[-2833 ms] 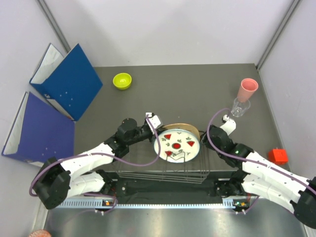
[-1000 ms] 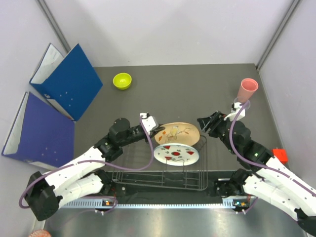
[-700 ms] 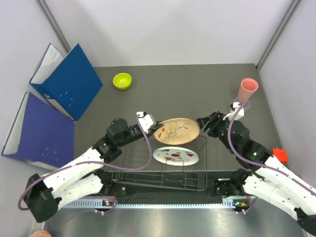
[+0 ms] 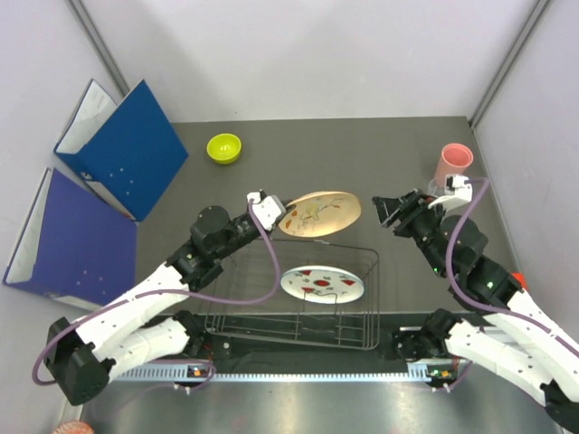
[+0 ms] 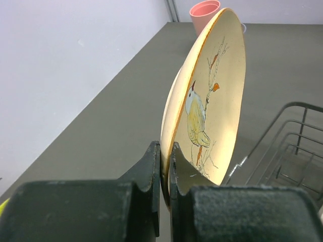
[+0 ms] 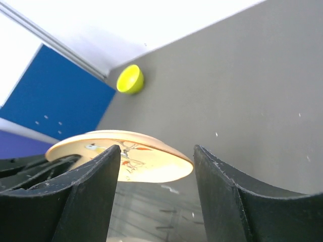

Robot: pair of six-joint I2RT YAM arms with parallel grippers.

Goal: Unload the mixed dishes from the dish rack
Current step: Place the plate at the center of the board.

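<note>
Blue binders [image 4: 127, 149] stand at the far left of the grey bench [image 4: 362, 154], well clear. The black dish rack [image 4: 298, 327] holds the white plate [image 4: 322, 283]. The tan plate [image 4: 318, 213] hangs over the rack's far edge, face tilted upward, reaching rightward from the left jaws clenched on its rim. The right jaws stand released near its free edge. The pink cup [image 4: 451, 163] and green bowl [image 4: 224, 147] sit farther back.

the top camera hangs above and behind the arms [image 4: 154, 298] and looks down on the whole table [image 4: 362, 154]. the left wrist camera sits very close to the tan plate [image 5: 217, 101] and looks past it to the cup [image 5: 204, 11]. the right wrist camera looks low between its fingers [image 6: 86, 196] at the same tan plate and the bowl [image 6: 129, 79] beyond.
</note>
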